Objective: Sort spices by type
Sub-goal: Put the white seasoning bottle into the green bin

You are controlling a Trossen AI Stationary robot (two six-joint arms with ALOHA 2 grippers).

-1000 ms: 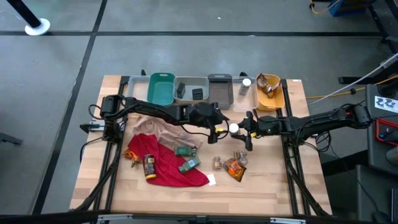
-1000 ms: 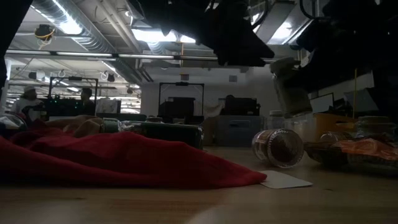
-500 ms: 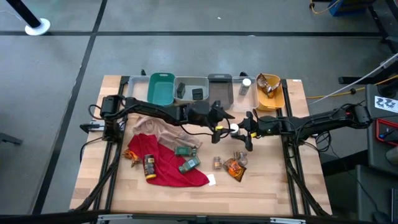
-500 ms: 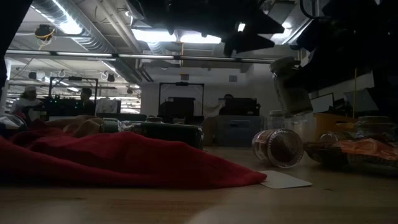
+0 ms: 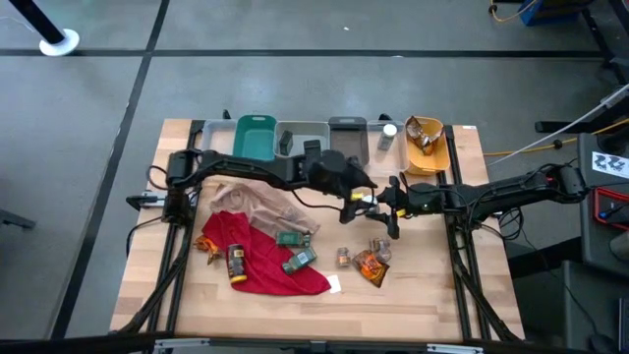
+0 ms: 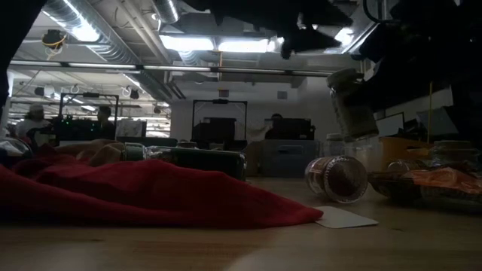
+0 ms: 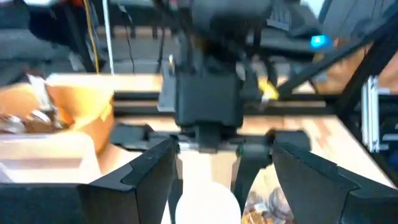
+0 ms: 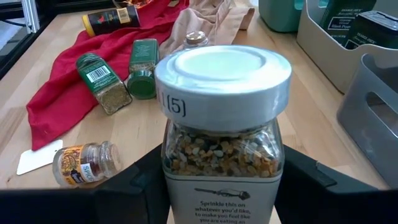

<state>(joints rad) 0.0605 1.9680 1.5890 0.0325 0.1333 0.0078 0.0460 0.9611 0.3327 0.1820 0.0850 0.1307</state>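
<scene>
My right gripper (image 5: 376,205) is shut on a white-capped jar (image 8: 222,118) of coarse brown seasoning, held in the air over the table's middle; the low view shows the jar (image 6: 351,105) tilted, high above the wood. My left gripper (image 5: 360,189) hovers open just above the jar, its fingers (image 7: 151,179) spread wide and touching nothing. Two green jars (image 5: 295,249) and a yellow-capped bottle (image 5: 236,264) lie on the red cloth (image 5: 265,267). Small brown jars (image 5: 344,258) and an orange packet (image 5: 371,265) lie on the bare wood. My right gripper pinches the jar's glass body (image 8: 186,163) below the white cap, one finger (image 8: 138,186) on each side. It comes in roughly level from the table's right. The jar is lifted clear of the table, cap pointing toward the left arm and slightly tilted.
Along the far edge stand a teal bin (image 5: 256,140), two grey bins (image 5: 301,133) (image 5: 347,140) with dark boxes in the first, and a yellow bin (image 5: 439,157) holding packets; a white-capped jar (image 5: 388,136) stands between grey and yellow. A tan cloth (image 5: 251,206) lies left of centre, a white card (image 5: 334,285) near the front.
My left gripper has drawn away from the jar, rising. The jar has stayed where it was, held in the air by my right gripper.
</scene>
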